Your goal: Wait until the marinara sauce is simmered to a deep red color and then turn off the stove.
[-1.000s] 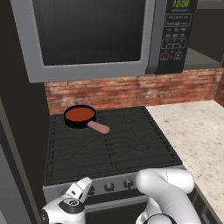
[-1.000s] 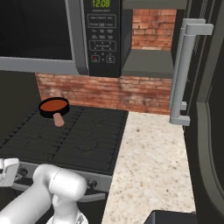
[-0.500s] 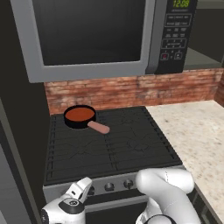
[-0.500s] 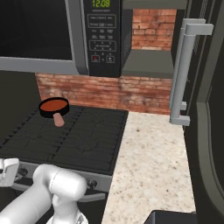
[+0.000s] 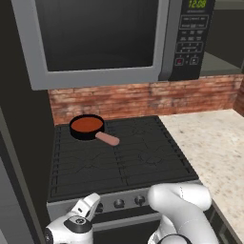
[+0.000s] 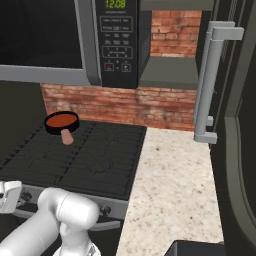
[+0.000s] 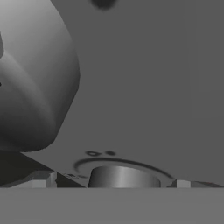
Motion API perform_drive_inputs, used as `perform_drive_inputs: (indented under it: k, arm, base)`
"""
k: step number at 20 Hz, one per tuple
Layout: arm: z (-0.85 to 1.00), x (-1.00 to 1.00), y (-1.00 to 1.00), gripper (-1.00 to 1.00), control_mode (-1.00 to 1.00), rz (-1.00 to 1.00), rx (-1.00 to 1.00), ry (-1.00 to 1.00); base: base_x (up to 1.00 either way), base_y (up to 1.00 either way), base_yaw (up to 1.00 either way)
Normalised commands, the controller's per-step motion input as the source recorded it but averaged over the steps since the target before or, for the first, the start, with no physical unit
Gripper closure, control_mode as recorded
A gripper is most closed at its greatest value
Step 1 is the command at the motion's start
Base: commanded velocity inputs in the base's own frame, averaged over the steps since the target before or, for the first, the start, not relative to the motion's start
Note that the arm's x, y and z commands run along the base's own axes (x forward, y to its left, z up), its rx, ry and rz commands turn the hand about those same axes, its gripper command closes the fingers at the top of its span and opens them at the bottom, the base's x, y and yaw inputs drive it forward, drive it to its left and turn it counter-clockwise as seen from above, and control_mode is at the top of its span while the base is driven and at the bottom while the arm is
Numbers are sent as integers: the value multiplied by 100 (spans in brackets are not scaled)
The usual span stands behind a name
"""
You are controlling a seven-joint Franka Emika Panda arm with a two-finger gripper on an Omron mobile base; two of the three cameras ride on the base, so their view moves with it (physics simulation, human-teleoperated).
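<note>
Sauce (image 5: 86, 125), orange-red and smooth, sat as a small round disc in the black skillet (image 5: 75, 130) at the back left of the stove (image 5: 138, 159) in the left base view. The skillet's pinkish-tan handle (image 5: 108, 139) pointed toward the front right. Above hung the silver-framed microwave (image 5: 100, 78), with a brick wall (image 5: 143, 99) behind the cooktop. Down low, the claw (image 5: 90, 206) was right at the stove's silver front panel, by the leftmost of the round knobs (image 5: 118, 203). A speckled surface (image 5: 214, 147) lay to the stove's right.

Over in the right base view, the marinara (image 6: 61, 121) showed in the same skillet (image 6: 51, 127) at the far left corner of the range (image 6: 95, 165), and the white hand of the arm (image 6: 9, 195) sat at the front panel's left end.

Hand view now: a round grey knob (image 7: 123, 176) stood close ahead on the grey panel (image 7: 153, 87), between the claw's fingertips (image 7: 40, 178), which stood wide apart and gripped nothing. Whether they touched the knob could not be told.
</note>
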Motion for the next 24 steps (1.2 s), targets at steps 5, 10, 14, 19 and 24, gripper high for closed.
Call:
perform_drive_inputs:
  k: [5,10,14,19,24]
  arm:
    - [0,0,0,-100,-100,0,0,0]
    - [0,0,0,-100,-100,0,0,0]
    - [0,0,0,-100,-100,0,0,0]
    - [0,0,0,-100,-100,0,0,0]
    - [0,0,0,-100,-100,0,0,0]
  base:
    - [0,0,0]
    - [0,0,0]
    - [0,0,0]
    - [0,0,0]
    - [0,0,0]
